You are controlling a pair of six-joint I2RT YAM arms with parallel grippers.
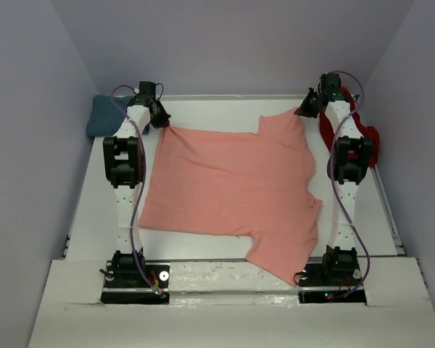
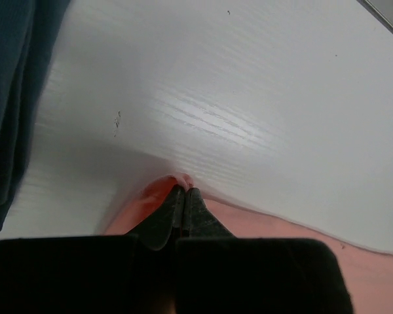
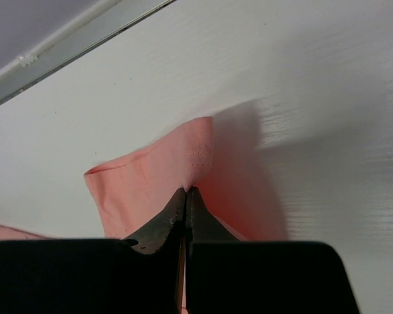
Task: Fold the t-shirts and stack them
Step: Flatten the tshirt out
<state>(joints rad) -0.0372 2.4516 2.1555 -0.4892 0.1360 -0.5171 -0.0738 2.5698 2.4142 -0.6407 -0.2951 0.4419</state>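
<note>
Top view: salmon-pink cotton short-sleeved t-shirt lies spread flat on the white table, long axis left to right, hem at left, neck at right. Left gripper sits at the far hem corner, right gripper at the far sleeve. All the cloth lies nearward of both, toward the bases. Teal blue-green t-shirt is far left, dark red t-shirt far right (both off the work area).

Left wrist: fingertips pressed together, pink corner pinched between them.

Right wrist: jaws closed on the sleeve edge, cloth tenting up.

Judgement: the next move likely carries the far edge nearward, both arms together.
</note>
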